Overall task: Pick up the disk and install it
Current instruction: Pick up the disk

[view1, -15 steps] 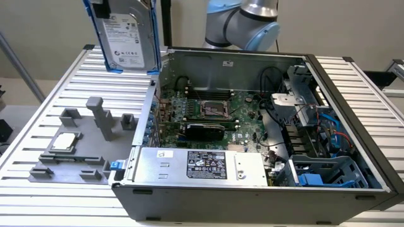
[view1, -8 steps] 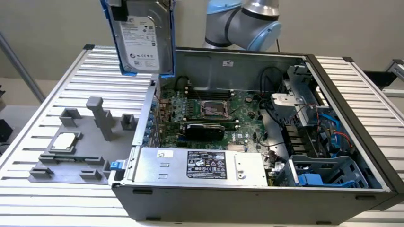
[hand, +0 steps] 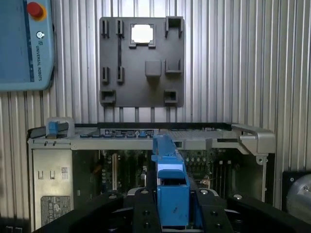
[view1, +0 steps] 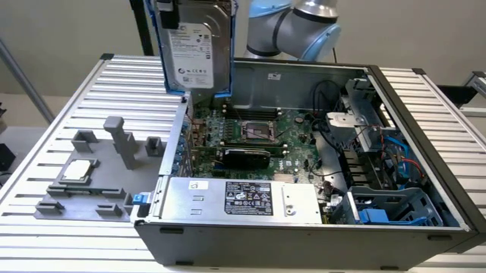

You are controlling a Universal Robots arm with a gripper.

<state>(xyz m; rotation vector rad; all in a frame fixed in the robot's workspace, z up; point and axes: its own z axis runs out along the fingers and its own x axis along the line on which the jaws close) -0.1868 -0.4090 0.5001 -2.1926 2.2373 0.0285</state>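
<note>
Grips the disk (view1: 199,45) by its blue carrier with the tool (hand: 172,213), upright, raised over the open case (view1: 173,136). Probably risks slipping from so narrow a hold onto the motherboard (view1: 258,133), or catching the cables (view1: 396,149) beside the drive cage (view1: 387,207) if lowered tilted.

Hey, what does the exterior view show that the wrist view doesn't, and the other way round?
Exterior view: the white label on the disk and the arm behind it. Wrist view: the claw shut on the disk's blue frame, and a blue control pad with a red button. Both: the disk held up, the open case, and the grey tray with the silver chip.
</note>
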